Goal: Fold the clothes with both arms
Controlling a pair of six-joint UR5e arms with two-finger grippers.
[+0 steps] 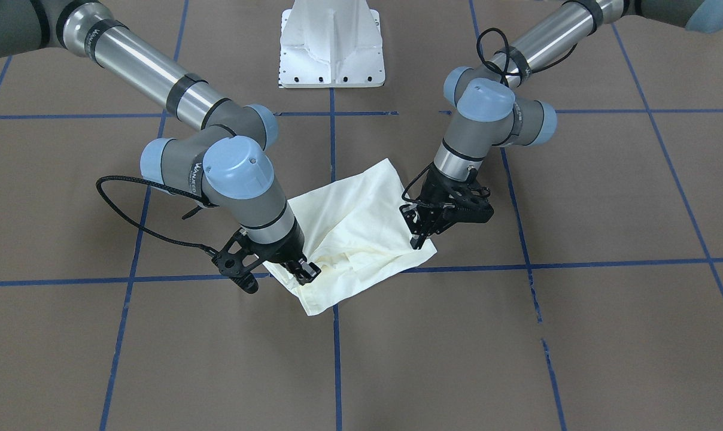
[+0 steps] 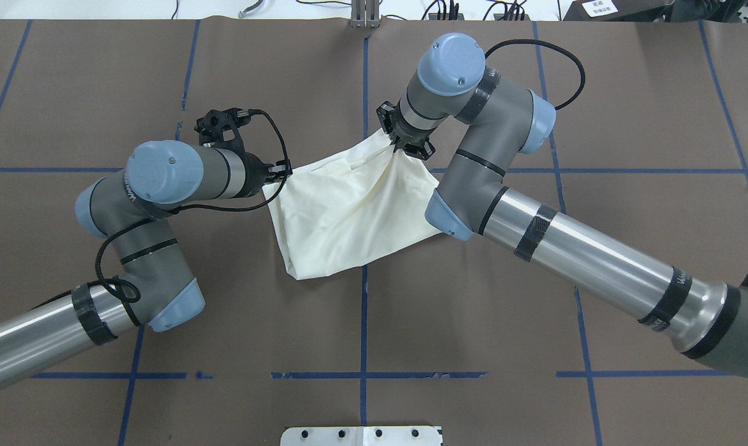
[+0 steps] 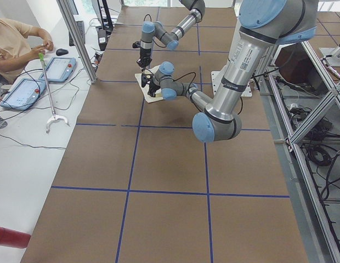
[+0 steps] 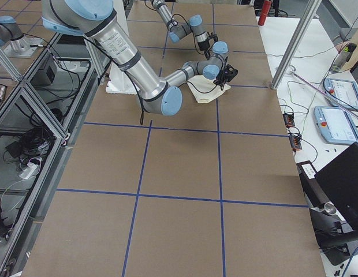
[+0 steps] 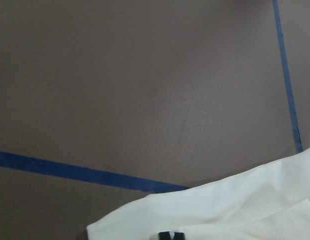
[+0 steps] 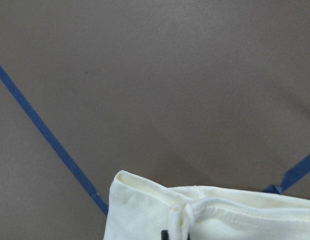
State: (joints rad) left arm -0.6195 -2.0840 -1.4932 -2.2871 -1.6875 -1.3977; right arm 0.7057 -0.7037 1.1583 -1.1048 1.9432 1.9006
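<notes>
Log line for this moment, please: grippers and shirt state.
left gripper: shut on T-shirt corner | right gripper: shut on other corner, cloth bunched | T-shirt: partly folded, print hidden, rest lying on table

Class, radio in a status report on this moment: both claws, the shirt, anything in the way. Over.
Left claw shut on shirt corner. Right claw pinching bunched edge. Shirt folded over, print hidden. Nothing seen in the way.

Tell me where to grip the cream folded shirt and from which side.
Grip the cream folded shirt by its two far corners, from above: loose edges meet there, while the middle lies flat. The left tool and right tool pinch them.
</notes>
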